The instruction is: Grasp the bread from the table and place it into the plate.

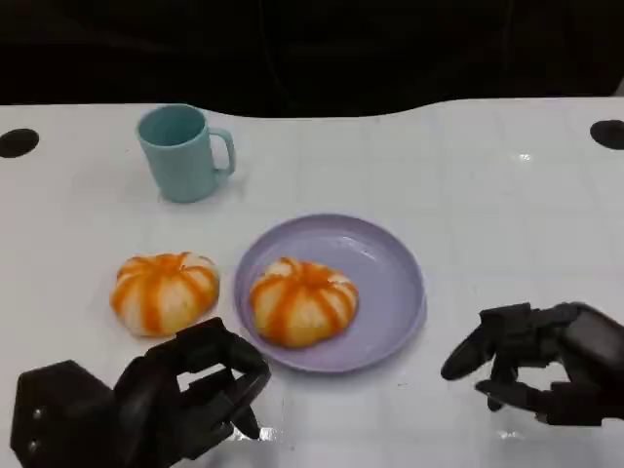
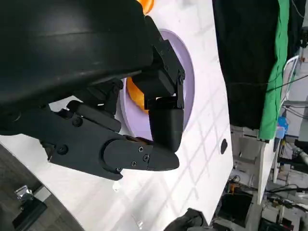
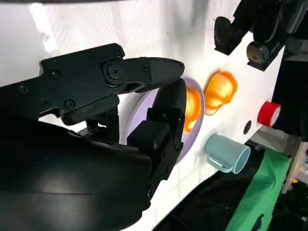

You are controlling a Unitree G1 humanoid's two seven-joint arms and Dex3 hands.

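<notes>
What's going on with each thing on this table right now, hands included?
Bread on the plate: resting inside, untouched.
Bread on the table: left of the plate, not held.
Plate: holds one bread.
Mug: upright, apart.
Left hand: fingers curled, empty.
Right hand: holds nothing, fingers apart.

head view: high, looking down across the white table (image 1: 487,185) | wrist views: close behind each black hand, turned sideways | shared: round lavender plate (image 1: 390,283) (image 2: 185,72) (image 3: 195,94) mid-frame in all three
</notes>
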